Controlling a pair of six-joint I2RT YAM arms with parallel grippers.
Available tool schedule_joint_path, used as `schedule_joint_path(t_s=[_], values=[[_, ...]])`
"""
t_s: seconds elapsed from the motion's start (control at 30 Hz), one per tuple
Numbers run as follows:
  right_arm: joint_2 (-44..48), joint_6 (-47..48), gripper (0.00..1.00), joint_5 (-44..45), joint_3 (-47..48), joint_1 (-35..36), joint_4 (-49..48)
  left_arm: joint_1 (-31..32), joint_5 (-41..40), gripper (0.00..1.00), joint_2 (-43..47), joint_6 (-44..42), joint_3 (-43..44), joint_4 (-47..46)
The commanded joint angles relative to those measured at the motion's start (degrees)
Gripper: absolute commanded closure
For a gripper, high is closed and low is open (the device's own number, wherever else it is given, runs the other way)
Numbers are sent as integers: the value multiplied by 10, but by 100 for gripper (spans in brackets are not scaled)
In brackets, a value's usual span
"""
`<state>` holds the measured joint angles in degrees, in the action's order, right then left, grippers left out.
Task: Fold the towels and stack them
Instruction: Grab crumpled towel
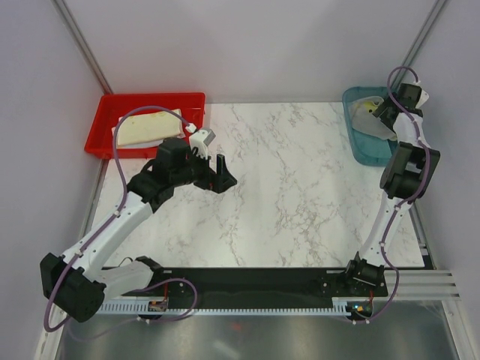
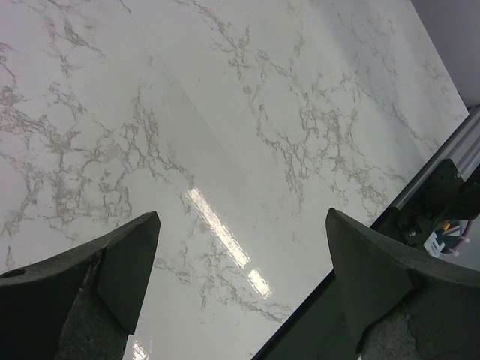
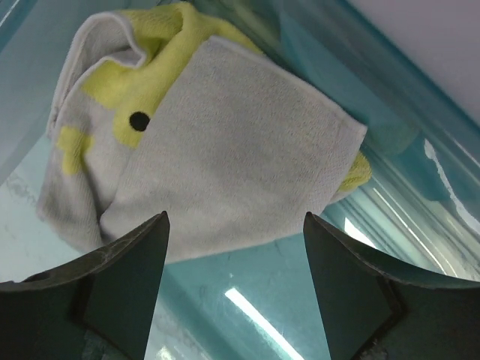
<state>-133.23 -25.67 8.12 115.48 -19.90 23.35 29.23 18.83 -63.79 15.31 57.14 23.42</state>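
A grey towel with yellow patches (image 3: 225, 150) lies bunched in the teal bin (image 3: 315, 300), just beyond my right gripper (image 3: 236, 247), which is open with nothing between its fingers. From above, this towel (image 1: 370, 116) shows in the teal bin (image 1: 360, 139) at the back right, partly under my right gripper (image 1: 381, 112). A folded cream-yellow towel (image 1: 146, 127) lies in the red tray (image 1: 105, 120) at the back left. My left gripper (image 1: 217, 171) hovers open over the marble table, right of the red tray. In the left wrist view, the left gripper (image 2: 244, 247) holds nothing.
The marble table top (image 1: 292, 187) spans the middle. A black strip and a metal rail (image 1: 262, 289) run along the near edge. Grey walls with metal posts enclose the back and sides.
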Motion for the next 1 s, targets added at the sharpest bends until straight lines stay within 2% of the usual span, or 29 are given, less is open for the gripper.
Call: schedule_joint_path(t_s=[0.0,0.2,0.33,0.4,0.43,0.47,0.53,0.7,0.77,0.83,0.97], values=[[-33,4,20,34,38,-2,-10,-4,27,0,-9,10,17,-20],[-82,-9,22,39,54,-2,-15,-4,24,0,-21,13,17,-15],[-119,-17,27,11,68,-2,-20,-4,26,1,-23,11,18,-14],[-130,-21,46,-7,74,-2,-21,-5,24,1,-27,10,19,-14],[-131,-22,64,-10,73,-2,-19,-5,21,1,-28,9,18,-14],[-131,-23,88,-13,73,-2,-20,-5,17,1,-29,8,17,-13],[-120,-18,100,-24,72,-2,-28,-6,10,1,-33,6,17,-11],[-34,-13,100,-78,72,-2,-69,-6,26,1,-33,1,28,-11],[8,-21,100,-133,72,-1,-80,-6,30,2,-34,1,36,-13],[85,-25,100,-165,66,1,-82,-6,31,2,-41,1,50,-13],[236,-42,100,-215,-27,27,-81,-6,21,3,-52,10,81,-6]])
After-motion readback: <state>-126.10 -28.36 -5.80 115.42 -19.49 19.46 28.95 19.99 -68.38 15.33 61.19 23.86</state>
